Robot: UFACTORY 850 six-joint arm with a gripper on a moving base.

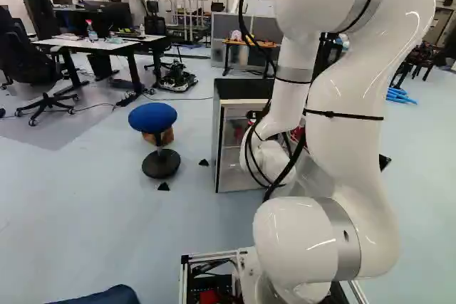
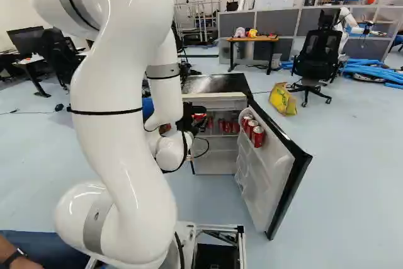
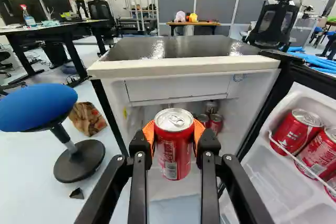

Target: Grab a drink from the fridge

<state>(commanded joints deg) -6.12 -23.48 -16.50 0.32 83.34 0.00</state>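
Note:
My gripper [image 2: 190, 118], partly hidden by the wrist, is at the open front of the small fridge [image 2: 217, 84] in the right base view. Seen from the wrist, the gripper [image 3: 174, 136] has its orange pads pressed on both sides of an upright red can [image 3: 174, 153], so it is shut on it. Behind the can is the fridge [image 3: 184, 67], with more red cans [image 3: 216, 123] on a shelf inside. The door stands wide open, with several red cans [image 3: 298, 131] in its rack. The fridge's lower inside is partly covered by the held can and fingers.
The open fridge door [image 2: 286, 184] juts towards the base at the right of the right base view. Beside the fridge stand a blue stool [image 1: 152, 117] and a brown bag [image 3: 87, 118]. A yellow bag [image 2: 283, 99] lies beyond the door. Another robot [image 2: 347, 23] stands far back.

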